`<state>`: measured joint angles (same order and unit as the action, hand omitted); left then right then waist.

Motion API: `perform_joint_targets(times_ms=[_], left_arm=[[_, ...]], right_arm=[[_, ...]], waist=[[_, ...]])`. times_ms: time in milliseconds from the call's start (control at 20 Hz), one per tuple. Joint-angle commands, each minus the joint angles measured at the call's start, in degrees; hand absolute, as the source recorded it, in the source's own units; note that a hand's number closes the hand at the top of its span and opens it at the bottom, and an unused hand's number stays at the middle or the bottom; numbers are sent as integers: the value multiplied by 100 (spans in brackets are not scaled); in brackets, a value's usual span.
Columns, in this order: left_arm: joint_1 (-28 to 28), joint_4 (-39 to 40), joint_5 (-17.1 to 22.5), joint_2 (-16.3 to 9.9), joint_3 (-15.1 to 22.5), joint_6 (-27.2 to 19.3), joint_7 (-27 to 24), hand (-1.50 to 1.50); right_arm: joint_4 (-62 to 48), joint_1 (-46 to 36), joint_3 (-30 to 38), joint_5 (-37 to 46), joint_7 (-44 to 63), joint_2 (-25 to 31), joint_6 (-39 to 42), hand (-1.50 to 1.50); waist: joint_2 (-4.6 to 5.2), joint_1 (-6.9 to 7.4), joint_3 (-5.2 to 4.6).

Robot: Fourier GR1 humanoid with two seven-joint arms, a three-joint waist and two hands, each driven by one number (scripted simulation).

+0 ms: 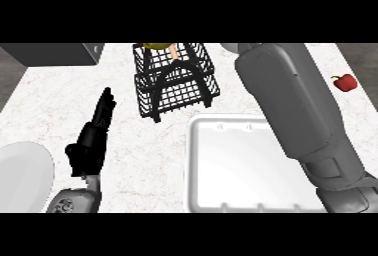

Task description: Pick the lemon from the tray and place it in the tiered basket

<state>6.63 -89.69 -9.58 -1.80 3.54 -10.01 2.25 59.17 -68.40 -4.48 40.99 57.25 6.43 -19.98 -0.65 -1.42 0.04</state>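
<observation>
The left hand [92, 137] rests with fingers straight, and the tray [221, 165] just to its right holds no lemon. The right forearm [295, 105] reaches past the right side of the tiered basket [176, 82], its hand hidden, so I cannot tell its fingers. The lemon [156, 45] shows yellow at the basket's top, so this looks like the placing step, calling next for release and withdrawal.

Lighting even and bright on my feed, diffuse, no obvious single source. White marble counter [59, 100] near washed out, veining faint. White tray [221, 165] low contrast against it, only soft grey shading along rim. Black tiered basket [175, 80] casts barely any shadow I can make out. Left hand [92, 140] reads as flat black silhouette, no surface detail. Grey forearm [295, 100] shows smooth shading, no glare.
</observation>
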Motion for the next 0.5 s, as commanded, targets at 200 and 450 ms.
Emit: perform_joint_targets(times_ms=[200, 450], left_arm=[[-158, -157, 12, -109, -148, -42, 136, 0], [-213, 139, 95, -115, -265, -19, -253, 0]], right_arm=[[2755, 2206, 480, -701, 29, 648, 205, -150], [4458, 4009, 811, -1625, -443, 1208, 782, -150]], waist=[[-54, -233, 10], [-33, -367, 10]])
